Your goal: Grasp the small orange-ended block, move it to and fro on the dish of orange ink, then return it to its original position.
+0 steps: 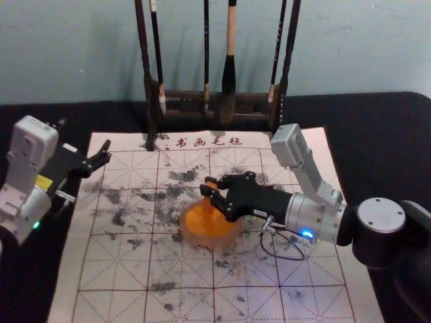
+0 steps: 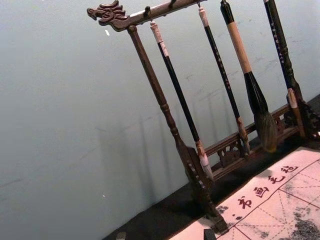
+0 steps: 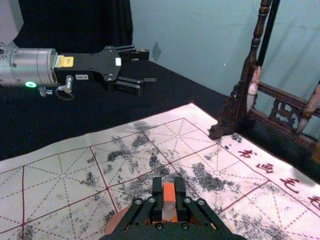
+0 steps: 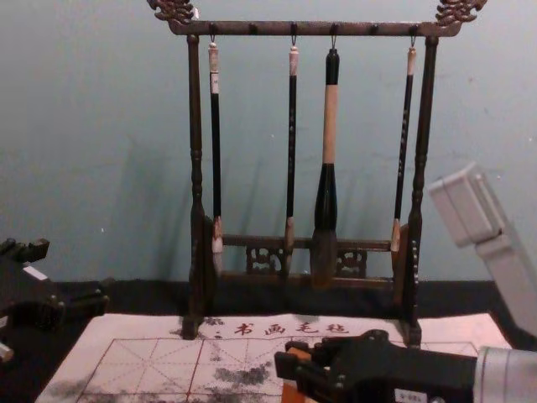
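Orange-ended block (image 3: 169, 194) clamped in jaws of right gripper (image 1: 211, 188) over round dish (image 1: 230, 238); left gripper (image 4: 75, 272), jaws spread, near gridded mat (image 1: 182, 272).

The right hand (image 1: 210, 187), over the dish (image 1: 191, 237), partly hides the block (image 3: 169, 192); we can't tell if its lower end touches the ink (image 1: 206, 226). Beyond the dish, the head view crops the rack's (image 1: 150, 101) top; we find the brushes' (image 4: 292, 126) lettering too small to read. Left of the dish, the left hand (image 1: 106, 152) is cut off by the chest view's edge. Mat (image 1: 121, 269), near side of dish: cropped in the head view.
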